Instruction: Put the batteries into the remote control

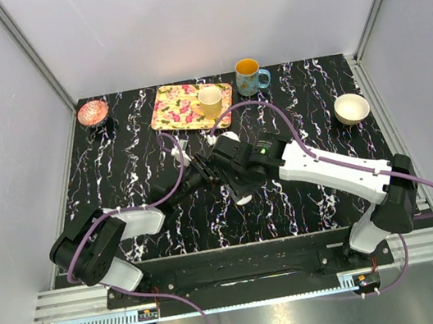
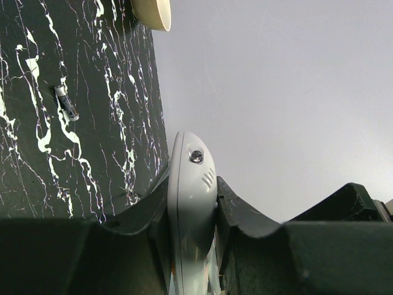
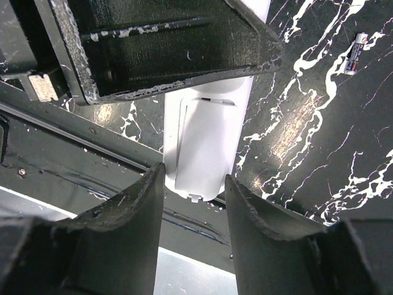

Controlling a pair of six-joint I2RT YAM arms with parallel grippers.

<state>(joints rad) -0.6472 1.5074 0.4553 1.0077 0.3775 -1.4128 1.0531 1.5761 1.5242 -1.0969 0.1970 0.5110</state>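
We see a black, white-veined marble worktop (image 1: 330,193) w/ both arms reaching in to its middle: left arm (image 1: 119,228) from the near-left, right arm (image 1: 334,167) from the near-right.

The left pincer (image 2: 191,190) is clamped on the remote control (image 3: 206,141). In the left wrist view its two fingers press the slim white body edge-on, w/ the rounded end poking out past the tips.

The right pincer (image 3: 193,178) straddles the remote's other end. Its fingers (image 3: 144,190) sit just beside each long edge, partly apart. We can't tell if they actually press on it or only flank it.

The remote itself sits at the worktop's centre, bridging the two pincers. The face toward the right wrist cam is plain white w/ a small tab at the end.

A floral tray (image 1: 178,106) lies at the back, left of centre, w/ a pale yellow cup (image 1: 210,101) standing on its right end. A cream bowl (image 1: 351,108) sits on the right side, well apart from the arms, and a pink dish (image 1: 93,112) is in the back-left corner. A blue mug (image 1: 251,77), orange inside, stands at the back edge just beyond the tray's right corner.

One battery (image 3: 355,53), dark w/ silver ends, lies flat on the bare worktop, apart from the remote and both pincers. It's too small to find in the top view.
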